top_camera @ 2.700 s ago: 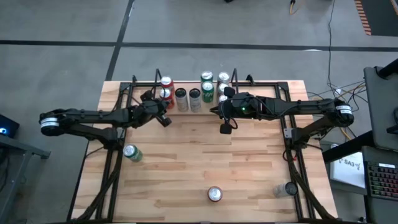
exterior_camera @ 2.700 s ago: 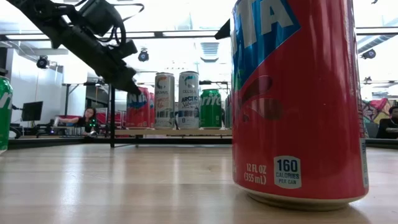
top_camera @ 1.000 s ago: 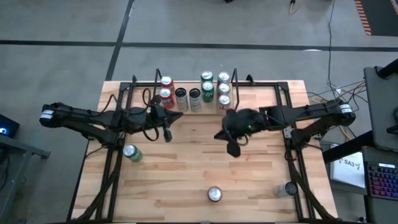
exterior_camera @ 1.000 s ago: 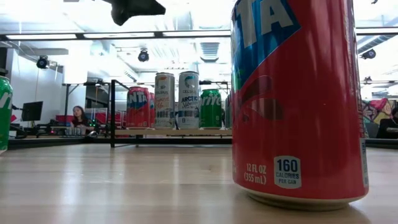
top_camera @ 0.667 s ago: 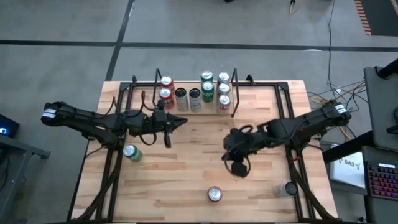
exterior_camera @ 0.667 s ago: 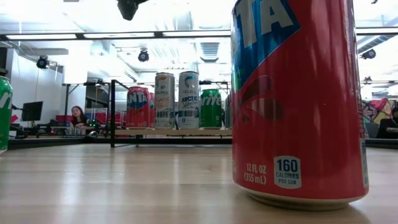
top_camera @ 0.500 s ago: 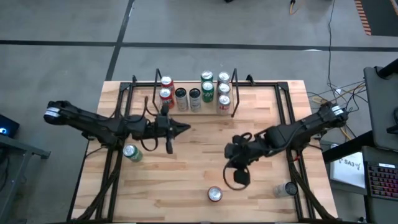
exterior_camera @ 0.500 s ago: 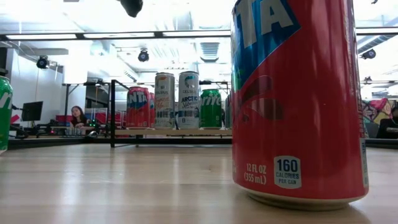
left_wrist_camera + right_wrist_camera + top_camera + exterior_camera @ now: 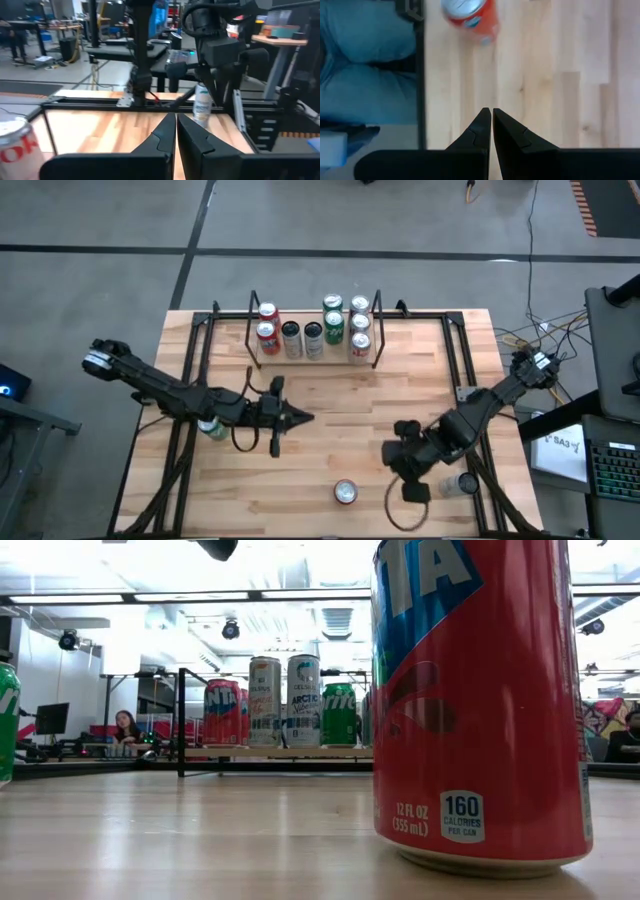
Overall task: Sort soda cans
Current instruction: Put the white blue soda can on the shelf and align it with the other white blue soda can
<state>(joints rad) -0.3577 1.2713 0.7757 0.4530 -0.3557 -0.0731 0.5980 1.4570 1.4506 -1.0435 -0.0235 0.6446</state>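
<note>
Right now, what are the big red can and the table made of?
The red can looks like thin metal with a glossy printed coat: light gleams along its side, and its silver top shows from above. The table looks like wood, probably sealed planks: pale strips with grain lines and a soft sheen.

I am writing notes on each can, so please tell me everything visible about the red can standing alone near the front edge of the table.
The red can stands upright on the wooden table, alone near the front edge. It looks like metal, with a silver top and a red body bearing a blue patch and white letters; small print reads 12 FL OZ and 160 calories. Nothing touches it except the table. The right tool hangs nearby, shut, apart from it.
</note>
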